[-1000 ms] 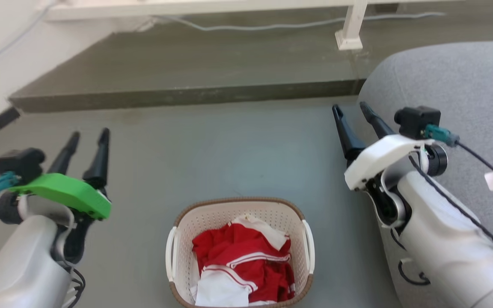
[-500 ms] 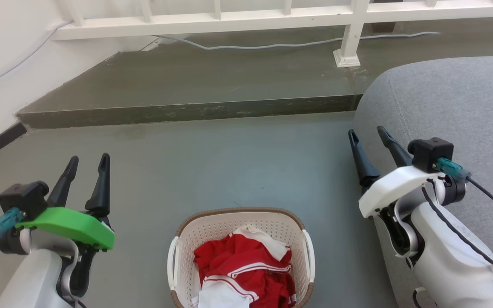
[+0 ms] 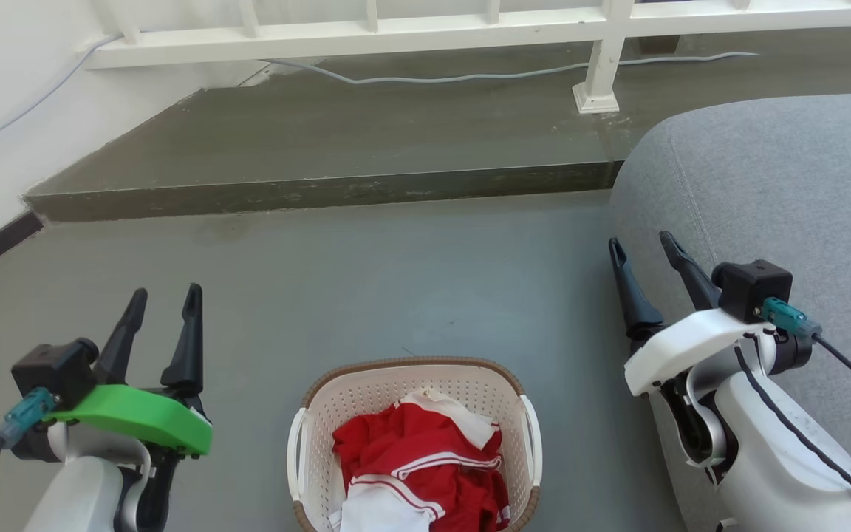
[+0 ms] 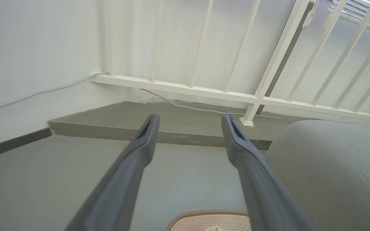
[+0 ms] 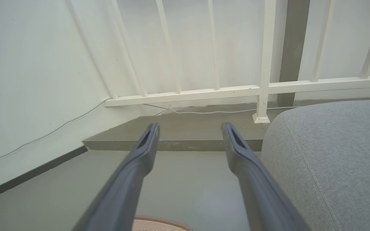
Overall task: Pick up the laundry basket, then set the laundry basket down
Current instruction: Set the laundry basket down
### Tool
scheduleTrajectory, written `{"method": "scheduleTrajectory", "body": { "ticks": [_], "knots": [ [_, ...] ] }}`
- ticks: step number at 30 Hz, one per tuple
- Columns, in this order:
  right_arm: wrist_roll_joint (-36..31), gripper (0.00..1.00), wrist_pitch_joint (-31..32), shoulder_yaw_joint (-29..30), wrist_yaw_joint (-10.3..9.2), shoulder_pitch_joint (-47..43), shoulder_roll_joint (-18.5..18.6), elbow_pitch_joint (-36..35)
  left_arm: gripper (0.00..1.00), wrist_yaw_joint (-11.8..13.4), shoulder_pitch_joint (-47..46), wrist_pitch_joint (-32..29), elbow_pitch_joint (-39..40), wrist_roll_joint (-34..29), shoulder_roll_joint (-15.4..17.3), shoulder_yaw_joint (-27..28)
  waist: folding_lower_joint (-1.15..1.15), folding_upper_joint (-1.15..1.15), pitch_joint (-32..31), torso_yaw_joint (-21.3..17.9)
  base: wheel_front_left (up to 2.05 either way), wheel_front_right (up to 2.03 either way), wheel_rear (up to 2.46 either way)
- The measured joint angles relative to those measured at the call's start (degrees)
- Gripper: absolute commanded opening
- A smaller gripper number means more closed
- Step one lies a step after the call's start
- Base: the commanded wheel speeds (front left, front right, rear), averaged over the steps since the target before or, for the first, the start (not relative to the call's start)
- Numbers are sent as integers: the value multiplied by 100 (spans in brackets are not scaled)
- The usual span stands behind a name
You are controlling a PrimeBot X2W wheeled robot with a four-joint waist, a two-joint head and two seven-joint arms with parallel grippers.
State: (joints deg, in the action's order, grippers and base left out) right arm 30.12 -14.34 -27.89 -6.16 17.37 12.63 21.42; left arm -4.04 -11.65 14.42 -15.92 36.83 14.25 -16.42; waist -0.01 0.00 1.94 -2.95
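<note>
Laundry basket [image 3: 366, 391] sits on the grey floor [image 3: 366, 273], low and central in the head view, with red and white clothes [image 3: 418, 458] inside. Left gripper [image 3: 165, 292] and right gripper [image 3: 640, 241] hover either side, clear of it, jaws spread and empty.

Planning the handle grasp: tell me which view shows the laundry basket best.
Head view: the laundry basket appears nearly whole, with both handles and red clothes. Each wrist view catches a sliver of brown rim at its bottom edge.
</note>
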Motion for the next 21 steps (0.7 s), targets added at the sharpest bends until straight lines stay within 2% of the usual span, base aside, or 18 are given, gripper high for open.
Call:
{"method": "scheduleTrajectory", "body": {
  "ticks": [21],
  "knots": [
    [-352,100,0,257,2,-383,-140,-202,100,-157,357,0,197,-394,-253,311,0,0,40,-3,0,0,0]
  ]
}}
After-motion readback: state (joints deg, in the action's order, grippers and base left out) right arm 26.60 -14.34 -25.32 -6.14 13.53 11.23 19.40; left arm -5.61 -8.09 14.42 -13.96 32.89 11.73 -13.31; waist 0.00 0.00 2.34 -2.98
